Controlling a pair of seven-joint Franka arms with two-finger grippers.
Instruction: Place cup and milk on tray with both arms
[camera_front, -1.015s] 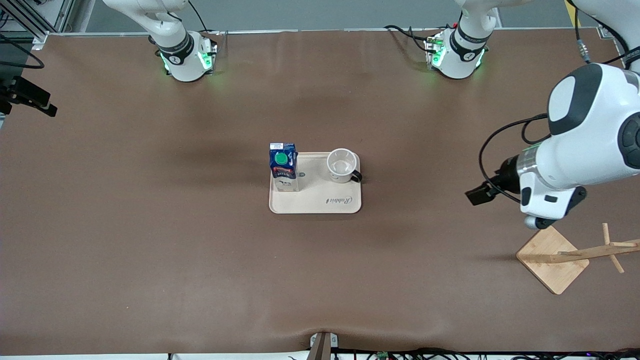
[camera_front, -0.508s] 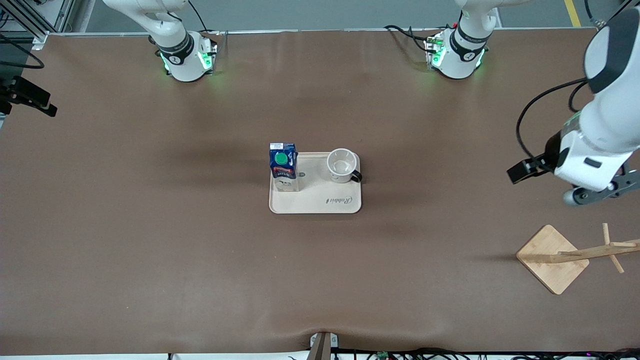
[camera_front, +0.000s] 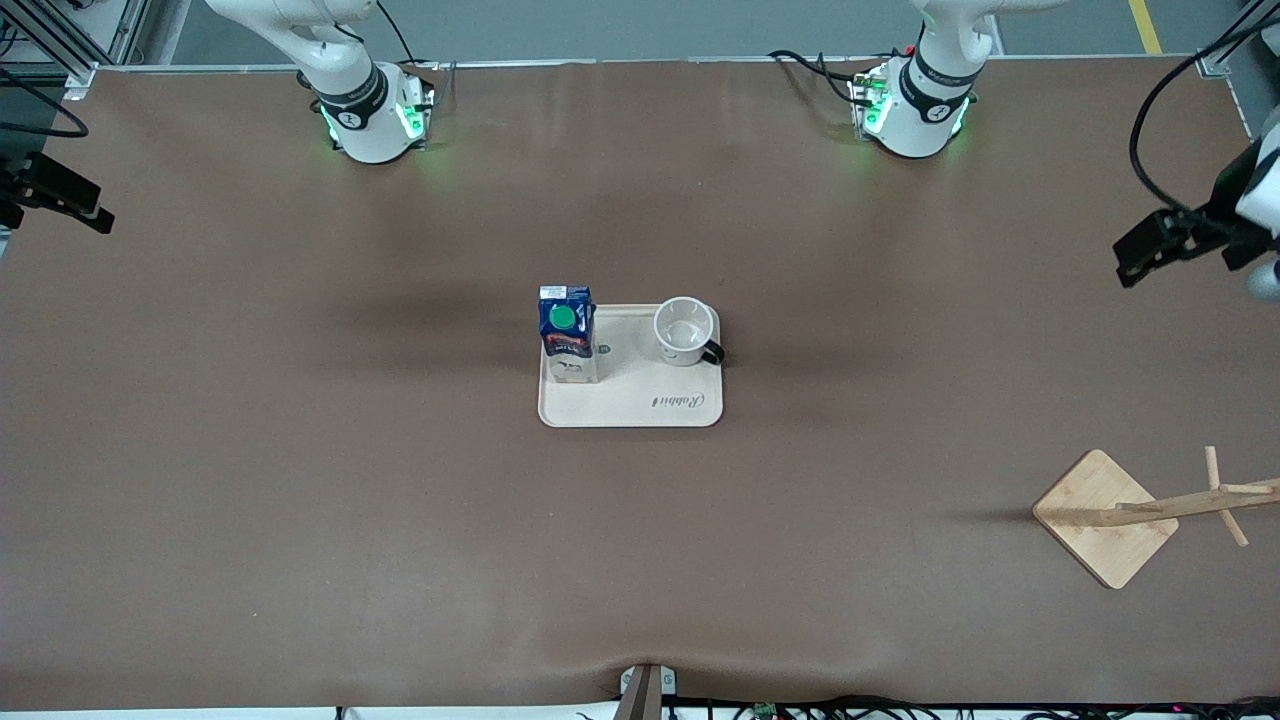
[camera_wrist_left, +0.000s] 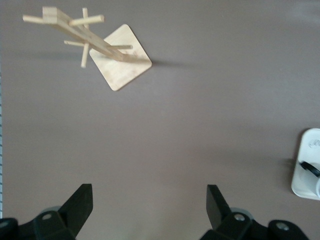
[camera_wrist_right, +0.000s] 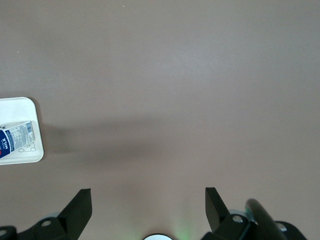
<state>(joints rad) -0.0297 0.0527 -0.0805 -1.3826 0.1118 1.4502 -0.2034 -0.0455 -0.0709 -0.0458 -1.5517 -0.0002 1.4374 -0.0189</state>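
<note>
The cream tray (camera_front: 640, 408) lies at the table's middle. The dark-blue milk (camera_front: 567, 335) with the green cap stands upright on the tray's end toward the right arm. The white cup (camera_front: 684, 330) stands upright on the tray's end toward the left arm, with its black handle pointing toward that arm. My left gripper (camera_wrist_left: 148, 200) is open and empty, high over bare table near the left arm's end; the tray's corner (camera_wrist_left: 304, 175) and the cup's handle (camera_wrist_left: 310, 169) show at that view's edge. My right gripper (camera_wrist_right: 148, 202) is open and empty, high over the table near its own base; the tray (camera_wrist_right: 20, 106) and milk (camera_wrist_right: 15, 137) show in its view.
A wooden stand with a square base (camera_front: 1105, 515) and a pegged post lies nearer the front camera at the left arm's end; it also shows in the left wrist view (camera_wrist_left: 120, 60). Both green-lit arm bases (camera_front: 375, 115) (camera_front: 910, 110) stand along the table's farthest edge.
The left arm has swung up and away toward its end of the table, from above the wooden stand to mostly outside the front view. Tray, milk and cup have not moved.
</note>
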